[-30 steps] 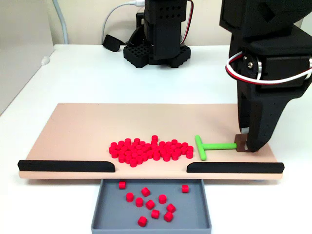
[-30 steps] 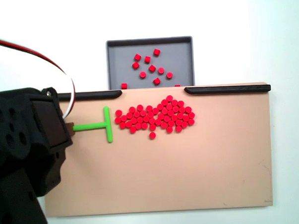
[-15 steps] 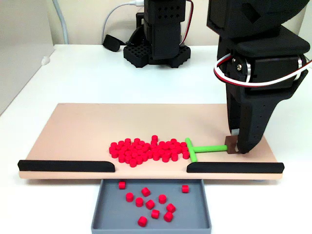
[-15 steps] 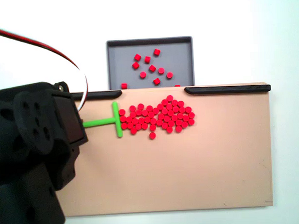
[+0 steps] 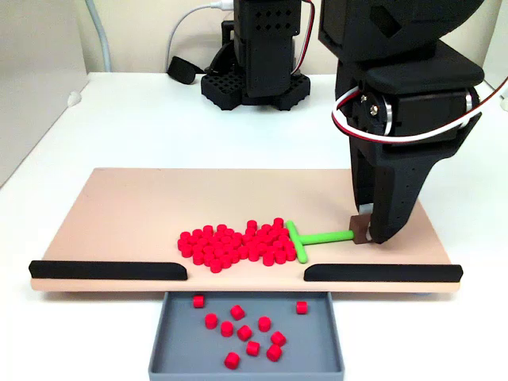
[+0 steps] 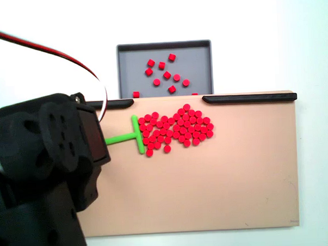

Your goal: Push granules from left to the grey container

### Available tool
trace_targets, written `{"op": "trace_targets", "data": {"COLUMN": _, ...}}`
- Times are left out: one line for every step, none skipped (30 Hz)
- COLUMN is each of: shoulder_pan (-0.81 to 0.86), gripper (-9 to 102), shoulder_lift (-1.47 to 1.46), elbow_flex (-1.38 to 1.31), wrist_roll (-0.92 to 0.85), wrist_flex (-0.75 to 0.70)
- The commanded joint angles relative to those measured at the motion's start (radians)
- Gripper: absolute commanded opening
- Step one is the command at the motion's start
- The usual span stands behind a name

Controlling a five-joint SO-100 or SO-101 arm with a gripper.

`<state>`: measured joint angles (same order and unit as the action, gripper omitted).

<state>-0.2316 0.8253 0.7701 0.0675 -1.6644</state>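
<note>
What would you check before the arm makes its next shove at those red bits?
1. Green T-shaped tool gripped at its brown end by the pincer: ok.
2. Tool's crossbar against the granules on the board: ok.
3. Gap between the black strips faces the grey container: ok.
4. Room left in the container, with few granules inside: ok.
5. Pile lined up with the gap: ok; in a fixed view it sits behind the opening and needs pushing toward it.
6. Grip firmness: cannot tell.
</note>
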Motion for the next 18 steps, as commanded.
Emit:
{"op": "trace_targets", "data": {"shoulder_pan": 0.020, "gripper": 0, "shoulder_lift": 0.044, "elbow_flex": 0.002, "wrist_roll": -0.063, "wrist_flex": 0.003}}
{"op": "trace_targets", "data": {"shoulder_pan": 0.023, "gripper": 0, "shoulder_lift": 0.044, "elbow_flex": 0.002, "wrist_roll": -0.080, "wrist_flex": 0.005}}
{"op": "trace_targets", "data": {"shoulder_pan": 0.026, "gripper": 0, "shoulder_lift": 0.044, "elbow_flex": 0.002, "wrist_roll": -0.094, "wrist_flex": 0.005}}
{"op": "trace_targets", "data": {"shoulder_pan": 0.031, "gripper": 0, "shoulder_lift": 0.046, "elbow_flex": 0.002, "wrist_roll": -0.106, "wrist_flex": 0.006}}
{"op": "trace_targets", "data": {"shoulder_pan": 0.034, "gripper": 0, "shoulder_lift": 0.046, "elbow_flex": 0.002, "wrist_roll": -0.117, "wrist_flex": 0.006}}
{"op": "trace_targets", "data": {"shoulder_pan": 0.037, "gripper": 0, "shoulder_lift": 0.046, "elbow_flex": 0.002, "wrist_roll": -0.127, "wrist_flex": 0.006}}
{"op": "trace_targets", "data": {"shoulder_pan": 0.041, "gripper": 0, "shoulder_lift": 0.048, "elbow_flex": 0.002, "wrist_roll": -0.138, "wrist_flex": 0.006}}
{"op": "trace_targets", "data": {"shoulder_pan": 0.044, "gripper": 0, "shoulder_lift": 0.049, "elbow_flex": 0.002, "wrist_roll": -0.149, "wrist_flex": 0.006}}
{"op": "trace_targets", "data": {"shoulder_pan": 0.049, "gripper": 0, "shoulder_lift": 0.049, "elbow_flex": 0.002, "wrist_roll": -0.161, "wrist_flex": 0.006}}
{"op": "trace_targets", "data": {"shoulder_pan": 0.054, "gripper": 0, "shoulder_lift": 0.049, "elbow_flex": 0.002, "wrist_roll": -0.176, "wrist_flex": 0.006}}
{"op": "trace_targets", "data": {"shoulder_pan": 0.057, "gripper": 0, "shoulder_lift": 0.049, "elbow_flex": 0.002, "wrist_roll": -0.192, "wrist_flex": 0.006}}
{"op": "trace_targets", "data": {"shoulder_pan": 0.060, "gripper": 0, "shoulder_lift": 0.049, "elbow_flex": 0.002, "wrist_roll": -0.207, "wrist_flex": 0.006}}
{"op": "trace_targets", "data": {"shoulder_pan": 0.061, "gripper": 0, "shoulder_lift": 0.049, "elbow_flex": 0.002, "wrist_roll": -0.222, "wrist_flex": 0.006}}
{"op": "trace_targets", "data": {"shoulder_pan": 0.064, "gripper": 0, "shoulder_lift": 0.049, "elbow_flex": 0.000, "wrist_roll": -0.238, "wrist_flex": 0.006}}
{"op": "trace_targets", "data": {"shoulder_pan": 0.064, "gripper": 0, "shoulder_lift": 0.049, "elbow_flex": 0.000, "wrist_roll": -0.253, "wrist_flex": 0.008}}
{"op": "trace_targets", "data": {"shoulder_pan": 0.066, "gripper": 0, "shoulder_lift": 0.049, "elbow_flex": 0.000, "wrist_roll": -0.265, "wrist_flex": 0.008}}
{"op": "trace_targets", "data": {"shoulder_pan": 0.066, "gripper": 0, "shoulder_lift": 0.049, "elbow_flex": 0.000, "wrist_roll": -0.279, "wrist_flex": 0.008}}
{"op": "trace_targets", "data": {"shoulder_pan": 0.067, "gripper": 0, "shoulder_lift": 0.051, "elbow_flex": 0.000, "wrist_roll": -0.299, "wrist_flex": 0.008}}
